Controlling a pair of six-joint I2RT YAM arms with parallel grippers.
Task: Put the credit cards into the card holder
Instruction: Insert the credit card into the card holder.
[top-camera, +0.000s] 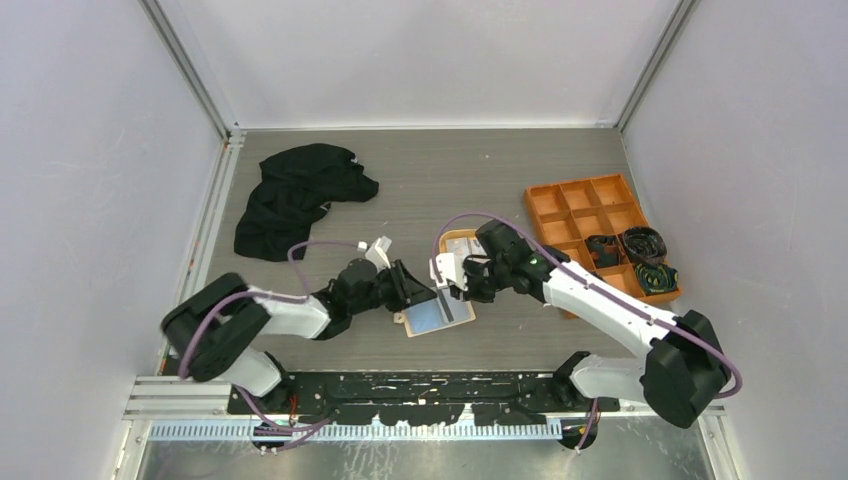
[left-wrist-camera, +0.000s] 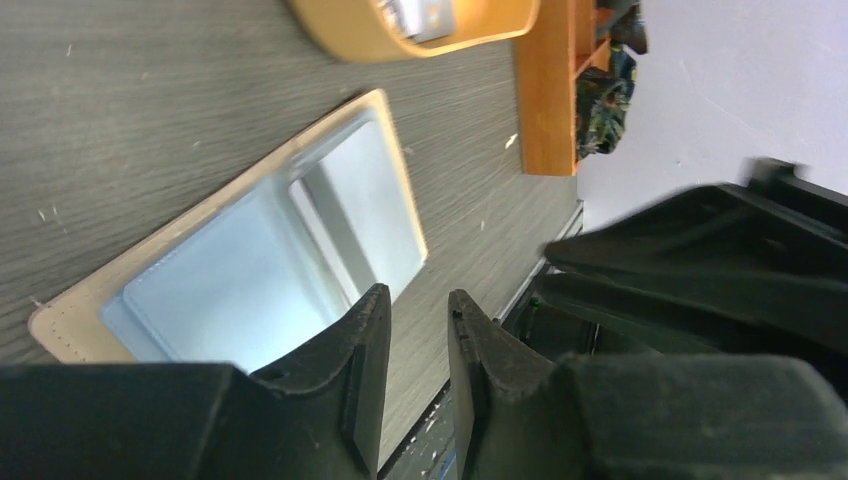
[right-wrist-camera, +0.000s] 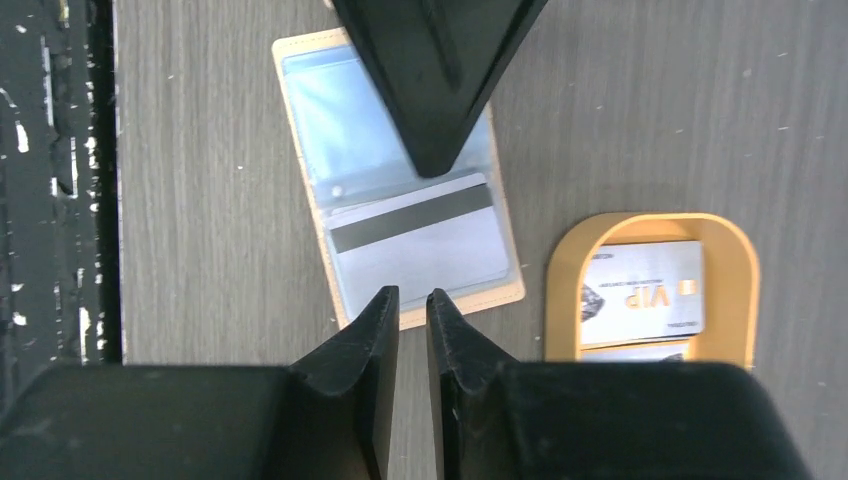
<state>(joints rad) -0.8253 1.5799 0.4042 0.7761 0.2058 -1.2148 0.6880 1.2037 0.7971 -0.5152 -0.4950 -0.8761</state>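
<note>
While the stitched beige card holder lies open, left tool and right tool stand slightly parted, seemingly empty

Through the right wrist camera, the left gripper covers the middle of the card holder on its upper half. The right gripper cuts off the tray at its bottom end, so I get only a sliver of the second card, print unreadable.

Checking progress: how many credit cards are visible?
3: one credit card inside the card holder, a VIP card and another card in the orange tray; more may hide beneath.
</note>
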